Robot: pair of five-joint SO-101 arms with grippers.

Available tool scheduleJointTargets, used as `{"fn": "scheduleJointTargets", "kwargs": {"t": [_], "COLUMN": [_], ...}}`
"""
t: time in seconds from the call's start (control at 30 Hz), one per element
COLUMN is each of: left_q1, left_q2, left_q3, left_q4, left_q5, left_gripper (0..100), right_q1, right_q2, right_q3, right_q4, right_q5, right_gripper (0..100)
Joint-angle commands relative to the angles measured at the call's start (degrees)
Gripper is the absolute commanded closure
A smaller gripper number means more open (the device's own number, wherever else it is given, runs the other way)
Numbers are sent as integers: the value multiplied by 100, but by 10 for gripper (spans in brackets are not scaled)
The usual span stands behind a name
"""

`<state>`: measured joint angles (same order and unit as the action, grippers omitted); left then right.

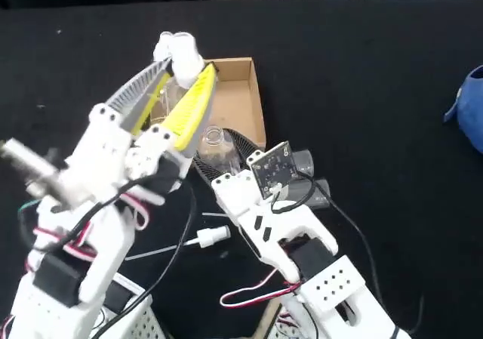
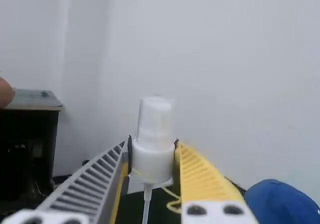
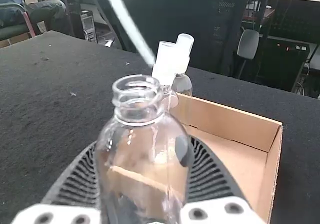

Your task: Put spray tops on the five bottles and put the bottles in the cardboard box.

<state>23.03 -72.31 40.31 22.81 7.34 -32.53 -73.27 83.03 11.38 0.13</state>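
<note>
Yellow and grey, the left gripper (image 2: 152, 156) is clamped on the collar of a white plastic spray top (image 2: 155, 131), holding it up in the air above the far end of the brown cardboard box (image 1: 243, 101). Its thin white dip tube (image 3: 127, 22) hangs down from it at a slant.

The right gripper (image 3: 145, 156) is closed around a clear plastic bottle (image 3: 142, 149). The bottle is upright with its neck open, just in front of the box on the black counter (image 1: 377, 90). From the right wrist view, the tube's end looks like it's beside or behind the rim, not inside it, though honestly I can't be sure.

Behind that, a capped bottle (image 3: 183, 79) is already standing in the box. A loose spray top (image 1: 213, 235) is lying on the counter between the two arms.

Where this could go sideways, imo:
- The tube is floppy and angled, so it could slide down the outside of the neck and buckle when the top comes down.
- If the top lands tilted, it probably won't seat properly.
- The bottle is thin plastic, so pressing on it could make it twist or slip in the grip.
- The box is close enough to get bumped.
</note>
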Motion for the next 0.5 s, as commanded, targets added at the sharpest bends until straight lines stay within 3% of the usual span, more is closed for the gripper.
{"fn": "scheduleJointTargets", "kwargs": {"t": [0.0,0.2,0.47], "left_q1": [101,75,84], "left_q2": [105,97,88], "left_q3": [-286,-673,-637], "left_q4": [484,905,519], "left_q5": [26,-9,-9], "left_gripper": [970,970,970], "right_q1": [-62,-70,-79], "right_q2": [-92,-92,-92], "right_q3": [-22,-31,-13], "right_q4": [-185,-185,-185], "right_q5": [-18,-18,-26], "right_gripper": [987,987,987]}}
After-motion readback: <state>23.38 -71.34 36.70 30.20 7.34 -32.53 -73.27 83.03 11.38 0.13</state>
